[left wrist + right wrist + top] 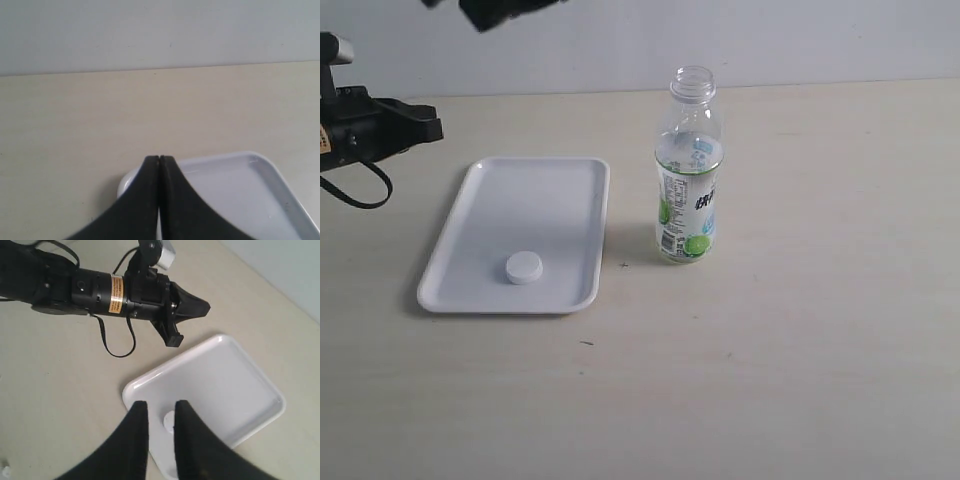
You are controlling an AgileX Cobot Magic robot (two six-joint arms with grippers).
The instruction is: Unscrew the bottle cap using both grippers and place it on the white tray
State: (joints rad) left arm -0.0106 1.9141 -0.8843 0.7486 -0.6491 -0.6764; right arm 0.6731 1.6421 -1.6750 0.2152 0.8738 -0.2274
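The bottle cap (523,267) lies flat on the white tray (490,200), close to its front rim. The uncapped bottle (688,170) stands upright on the table, to the right of the tray. My left gripper (436,128) hovers at the far left beside the tray's back corner, jaws pressed together and holding nothing (159,157). My right gripper (158,404) is high above the tray, its fingers a small gap apart with nothing between them. Far below it the cap (168,420) shows in that gap, partly hidden by one finger.
The pale wooden table (800,380) ends at a light wall behind. A dark piece of my right arm (495,10) shows at the top edge of the exterior view. The left arm's black cable (360,195) loops down beside the tray.
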